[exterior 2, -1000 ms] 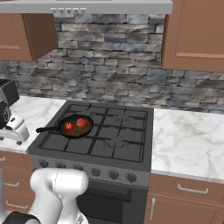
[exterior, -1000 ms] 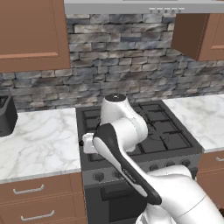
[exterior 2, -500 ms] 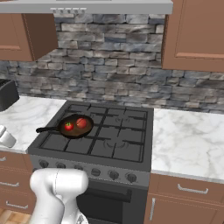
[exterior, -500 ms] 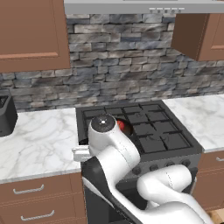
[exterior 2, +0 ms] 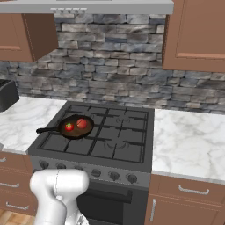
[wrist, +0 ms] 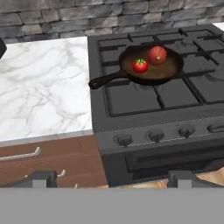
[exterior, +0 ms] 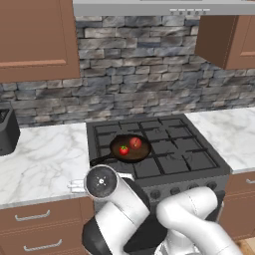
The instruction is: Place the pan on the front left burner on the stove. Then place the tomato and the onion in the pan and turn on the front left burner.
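Since the earlier pictures the arm has been folded down low, uncovering the stove top.

Left base view: the pan [exterior: 130, 148] is seen at centre, on the stove [exterior: 154, 152], over the front left burner [exterior: 121, 153], handle towards lower left. The tomato [exterior: 124, 150] and the onion [exterior: 135, 143] are seen inside it, just beside each other.

Right base view: the same pan [exterior 2: 77, 127] is seen at left of centre, with the row of knobs [exterior 2: 92, 172] below it.

Hand view: the gripper [wrist: 111, 178] is held released at the bottom edge, nothing between its tips, well apart from the knobs. Only the burner is judged left to be lit. A neighbouring knob could be turned by mistake, since all look alike.
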Robot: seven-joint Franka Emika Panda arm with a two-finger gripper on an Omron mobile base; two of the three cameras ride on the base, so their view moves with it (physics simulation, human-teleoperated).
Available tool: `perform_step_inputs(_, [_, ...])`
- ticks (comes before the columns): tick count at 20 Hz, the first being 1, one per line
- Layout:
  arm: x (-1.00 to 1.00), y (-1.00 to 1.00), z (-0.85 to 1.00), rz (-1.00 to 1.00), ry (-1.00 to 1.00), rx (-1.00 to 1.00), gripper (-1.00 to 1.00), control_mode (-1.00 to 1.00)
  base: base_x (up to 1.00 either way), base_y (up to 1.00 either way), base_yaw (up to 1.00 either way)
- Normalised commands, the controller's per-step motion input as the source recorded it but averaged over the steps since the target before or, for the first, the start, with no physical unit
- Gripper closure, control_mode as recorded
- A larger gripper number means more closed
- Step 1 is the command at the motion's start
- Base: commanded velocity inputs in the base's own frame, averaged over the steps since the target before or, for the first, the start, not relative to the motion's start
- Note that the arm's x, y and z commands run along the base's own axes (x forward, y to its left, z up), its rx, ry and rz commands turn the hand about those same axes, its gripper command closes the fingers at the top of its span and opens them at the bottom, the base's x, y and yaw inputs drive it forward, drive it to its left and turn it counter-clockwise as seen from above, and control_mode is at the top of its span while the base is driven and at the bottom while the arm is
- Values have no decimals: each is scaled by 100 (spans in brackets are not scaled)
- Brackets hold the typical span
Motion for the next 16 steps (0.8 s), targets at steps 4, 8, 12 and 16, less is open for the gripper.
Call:
perform_step_inputs(4, [-33,20,-11,0,-24,-2,-100,-100,0,0,0])
perform_step_inputs(8, [-27,12,-16,0,-21,-2,-100,-100,0,0,0])
perform_step_inputs(12, [-13,5,-20,0,-18,-1,-100,-100,0,0,0])
perform_step_inputs(16, [-1,1,-27,-1,-13,-2,-100,-100,0,0,0])
